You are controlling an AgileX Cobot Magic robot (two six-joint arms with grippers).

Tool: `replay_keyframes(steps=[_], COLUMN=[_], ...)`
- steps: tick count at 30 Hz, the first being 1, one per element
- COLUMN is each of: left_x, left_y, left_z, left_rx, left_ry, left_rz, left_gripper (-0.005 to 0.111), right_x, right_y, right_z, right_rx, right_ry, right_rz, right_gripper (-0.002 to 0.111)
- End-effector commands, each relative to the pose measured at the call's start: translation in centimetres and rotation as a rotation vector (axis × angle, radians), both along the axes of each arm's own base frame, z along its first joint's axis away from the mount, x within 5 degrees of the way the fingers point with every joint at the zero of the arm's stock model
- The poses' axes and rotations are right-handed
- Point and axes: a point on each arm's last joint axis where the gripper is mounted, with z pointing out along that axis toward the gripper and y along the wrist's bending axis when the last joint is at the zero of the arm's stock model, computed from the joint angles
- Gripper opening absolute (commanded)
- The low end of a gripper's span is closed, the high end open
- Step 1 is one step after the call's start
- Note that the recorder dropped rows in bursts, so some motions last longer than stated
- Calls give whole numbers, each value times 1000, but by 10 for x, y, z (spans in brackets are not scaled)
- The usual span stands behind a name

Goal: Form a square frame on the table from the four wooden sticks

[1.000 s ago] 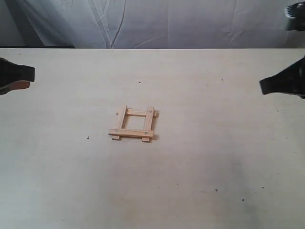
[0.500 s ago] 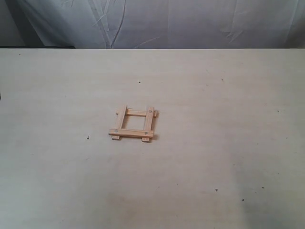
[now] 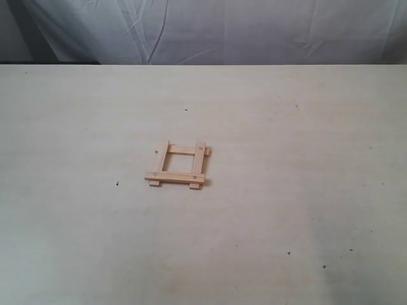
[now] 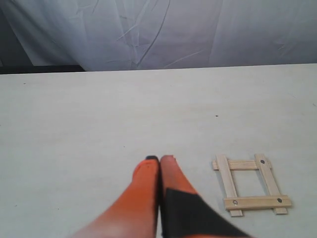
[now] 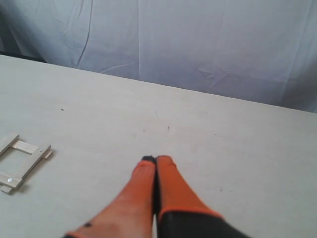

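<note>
Hovering pressed together, left claw (image 4: 159, 159) and right claw (image 5: 156, 159) are apart from the square frame (image 3: 175, 177).

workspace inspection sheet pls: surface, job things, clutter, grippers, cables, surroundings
surface: table pale cream, faint dark specks
job's things: four wooden sticks lie as a closed square frame, corners overlapping, ends sticking out
clutter: nothing seen
grippers: left gripper fingers shut, empty, apart from the frame; right gripper fingers shut, empty; neither shows in the exterior view
cables: nothing seen
surroundings: creased white cloth backdrop behind the table
</note>
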Motion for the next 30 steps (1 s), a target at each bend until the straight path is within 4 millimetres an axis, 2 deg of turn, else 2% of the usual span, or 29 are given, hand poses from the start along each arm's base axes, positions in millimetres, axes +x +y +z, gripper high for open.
replay_keyframes(steps=[1,9,13,18,21,26,30], left_x=[0,0,0,0,0,0,0], left_y=[0,0,0,0,0,0,0], left_z=[-1,-1,-1,-1,-1,-1,-1], left_rx=[5,7,7,7,7,7,7], left_ry=[-10,-11,-11,-11,-11,-11,-11], left_rz=[1,1,1,1,1,1,1], left_gripper=[0,0,0,0,0,0,0], right_x=[0,-2,-3,-16,-24,-32,-43], right_y=[0,-2,-10,-24,-27,-27,-27], right_z=[0,1,2,2,-2,-14,-37], right_rx=[4,13,13,76,134,152,30], right_ry=[-15,-21,-37,-79,-67,-19,-44], right_rz=[-2,-15,-89,-250,-311,-316,-292], right_gripper=[-1,-1,-1,-1,-1,-1,-1])
